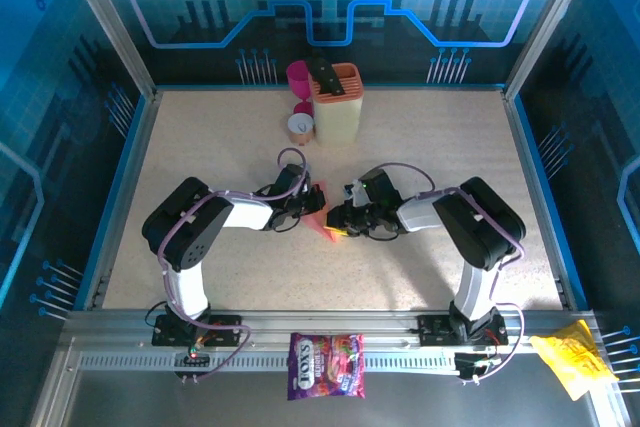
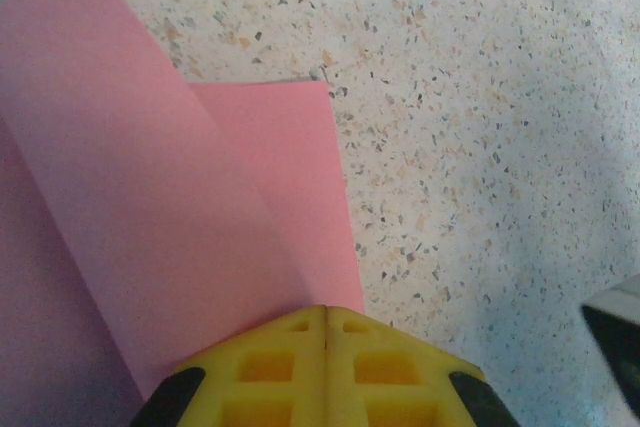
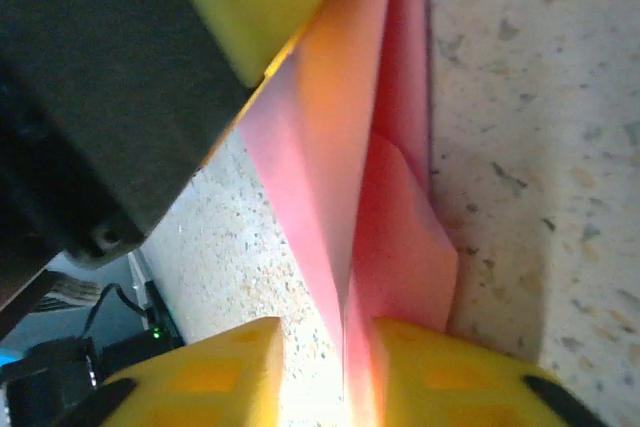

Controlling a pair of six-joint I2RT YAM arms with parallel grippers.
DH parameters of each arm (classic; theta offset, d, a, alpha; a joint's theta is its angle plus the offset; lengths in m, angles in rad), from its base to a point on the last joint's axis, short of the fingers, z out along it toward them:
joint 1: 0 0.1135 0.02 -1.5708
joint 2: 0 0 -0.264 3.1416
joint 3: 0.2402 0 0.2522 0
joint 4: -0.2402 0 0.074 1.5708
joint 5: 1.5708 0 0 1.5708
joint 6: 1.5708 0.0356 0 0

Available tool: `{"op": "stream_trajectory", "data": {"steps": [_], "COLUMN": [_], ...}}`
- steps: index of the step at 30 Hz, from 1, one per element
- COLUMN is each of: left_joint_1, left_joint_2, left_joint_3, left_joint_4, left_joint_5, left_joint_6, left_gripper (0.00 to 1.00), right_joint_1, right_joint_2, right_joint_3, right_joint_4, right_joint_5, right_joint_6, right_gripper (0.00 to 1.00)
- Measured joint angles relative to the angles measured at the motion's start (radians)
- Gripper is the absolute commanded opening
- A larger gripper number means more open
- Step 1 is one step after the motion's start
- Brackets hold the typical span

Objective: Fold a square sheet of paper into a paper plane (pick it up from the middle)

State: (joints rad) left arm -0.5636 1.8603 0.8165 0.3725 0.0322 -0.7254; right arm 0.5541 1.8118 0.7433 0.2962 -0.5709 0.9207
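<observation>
Up close, L gripper [image 2: 325,322] pinches pink sheet [image 2: 150,197]; R gripper [image 3: 328,347] parted round it; overhead unclear.

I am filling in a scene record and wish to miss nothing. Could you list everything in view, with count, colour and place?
pink sheet of paper: one, salmon pink, partly folded, mid-table between the hands
cup: one, magenta, table's far edge
container: one, cream with orange top, beside the cup
small round thing: one, tan and white, in front of the cup; too small to name
candy bag: one, purple, middle of the near rail
yellow bag: one, yellow, near right corner
table: one, speckled beige, holds all but the two bags
left hand: one, yellow, shut on the paper
right hand: one, yellow, jaws apart around the paper's edge
</observation>
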Motion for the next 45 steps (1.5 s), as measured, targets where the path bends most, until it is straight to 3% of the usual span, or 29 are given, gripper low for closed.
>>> {"op": "stream_trajectory", "data": {"steps": [4, 9, 14, 18, 26, 45], "left_joint_1": [0.0, 0.0, 0.0, 0.0, 0.005, 0.005], "left_joint_2": [0.0, 0.0, 0.0, 0.0, 0.0, 0.001], "left_joint_3": [0.0, 0.0, 0.0, 0.0, -0.001, 0.0], "left_joint_4": [0.0, 0.0, 0.0, -0.001, 0.002, -0.002], "left_joint_5": [-0.003, -0.005, -0.006, -0.009, -0.017, -0.021], "left_joint_6": [0.003, 0.003, 0.003, 0.011, 0.018, 0.018], "left_gripper": [0.0, 0.0, 0.0, 0.0, 0.0, 0.0], "right_joint_1": [-0.014, -0.007, 0.041, 0.098, 0.12, 0.119], "right_joint_2": [-0.088, -0.16, -0.15, -0.08, 0.041, 0.052], "right_joint_3": [0.005, 0.045, 0.119, 0.203, 0.264, 0.209], "right_joint_4": [-0.156, -0.291, -0.349, -0.363, -0.364, -0.307], "right_joint_5": [0.097, 0.177, 0.221, 0.239, 0.254, 0.255], "right_joint_6": [-0.062, -0.128, -0.151, -0.155, -0.154, -0.198], "right_gripper": [0.33, 0.09, 0.0, 0.0, 0.0, 0.0]}}
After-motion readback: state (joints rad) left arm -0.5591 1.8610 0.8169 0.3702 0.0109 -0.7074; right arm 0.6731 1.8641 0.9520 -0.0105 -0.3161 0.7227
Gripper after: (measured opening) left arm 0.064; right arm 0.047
